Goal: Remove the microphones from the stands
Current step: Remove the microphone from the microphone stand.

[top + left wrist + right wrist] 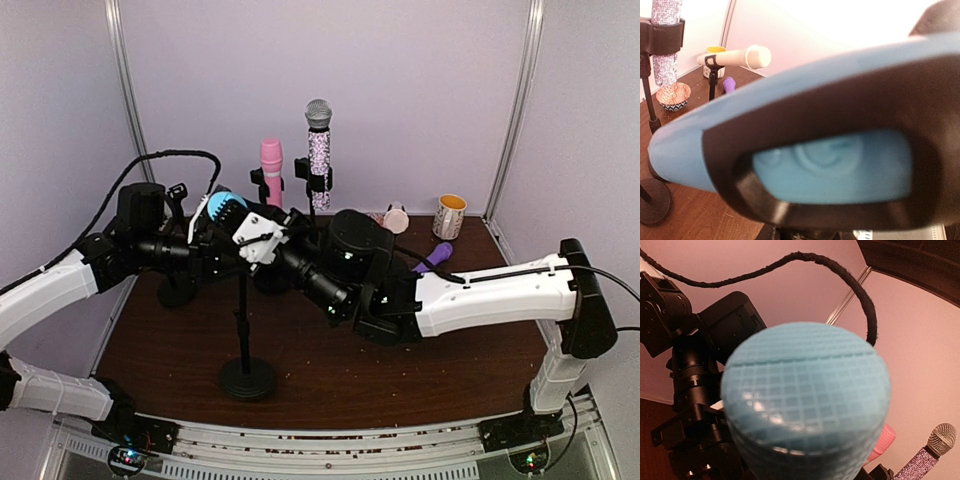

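A blue and black microphone (pixel 224 208) lies tilted at the top of a black stand (pixel 242 320) at front left. My right gripper (pixel 258 240) comes in from the right, and its white fingers are at the microphone's head. My left gripper (pixel 212 243) sits under the microphone's head, shut at the stand's top. The microphone's body (pixel 830 165) fills the left wrist view and hides those fingers. Its mesh head (pixel 805 400) fills the right wrist view, with the left arm behind it.
A pink microphone (pixel 271 160) and a glittery one (pixel 319 150) stand in holders at the back. A mug (pixel 449 215) and a purple microphone (pixel 434 258) are at back right. A patterned bowl (pixel 673 96) and a cream microphone (pixel 735 57) show in the left wrist view.
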You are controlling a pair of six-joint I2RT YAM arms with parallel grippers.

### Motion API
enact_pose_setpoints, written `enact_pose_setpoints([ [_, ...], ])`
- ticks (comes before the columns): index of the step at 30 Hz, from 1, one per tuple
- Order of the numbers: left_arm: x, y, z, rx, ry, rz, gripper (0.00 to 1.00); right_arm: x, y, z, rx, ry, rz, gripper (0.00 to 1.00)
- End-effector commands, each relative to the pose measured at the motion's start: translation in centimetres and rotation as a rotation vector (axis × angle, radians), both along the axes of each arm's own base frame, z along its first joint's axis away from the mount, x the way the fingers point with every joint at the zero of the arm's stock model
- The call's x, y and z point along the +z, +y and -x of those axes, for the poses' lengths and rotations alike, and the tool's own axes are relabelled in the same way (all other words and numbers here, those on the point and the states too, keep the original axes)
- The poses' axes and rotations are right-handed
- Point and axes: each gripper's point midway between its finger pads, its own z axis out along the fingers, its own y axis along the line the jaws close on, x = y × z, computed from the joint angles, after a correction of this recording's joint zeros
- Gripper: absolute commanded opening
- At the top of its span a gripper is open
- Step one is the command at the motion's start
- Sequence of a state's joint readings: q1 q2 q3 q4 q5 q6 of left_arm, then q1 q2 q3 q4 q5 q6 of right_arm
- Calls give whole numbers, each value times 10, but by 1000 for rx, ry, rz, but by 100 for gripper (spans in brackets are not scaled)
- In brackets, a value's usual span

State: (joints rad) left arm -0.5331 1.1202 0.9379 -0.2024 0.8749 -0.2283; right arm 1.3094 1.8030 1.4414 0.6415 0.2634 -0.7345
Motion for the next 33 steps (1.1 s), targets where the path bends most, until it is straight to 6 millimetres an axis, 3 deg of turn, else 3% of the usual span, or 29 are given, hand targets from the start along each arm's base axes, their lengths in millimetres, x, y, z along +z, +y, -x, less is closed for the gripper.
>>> enact_pose_setpoints([
  [1,-7,9,-35,172,109,-19,0,81,-10,45,66,-156,-186,4],
  [18,-13,12,-43,176,103,-15,0,106,-1,89,113,-301,-171,1],
  [33,-8,12,-46,174,71,-17,0,105,7,119,147,-374,-140,0],
])
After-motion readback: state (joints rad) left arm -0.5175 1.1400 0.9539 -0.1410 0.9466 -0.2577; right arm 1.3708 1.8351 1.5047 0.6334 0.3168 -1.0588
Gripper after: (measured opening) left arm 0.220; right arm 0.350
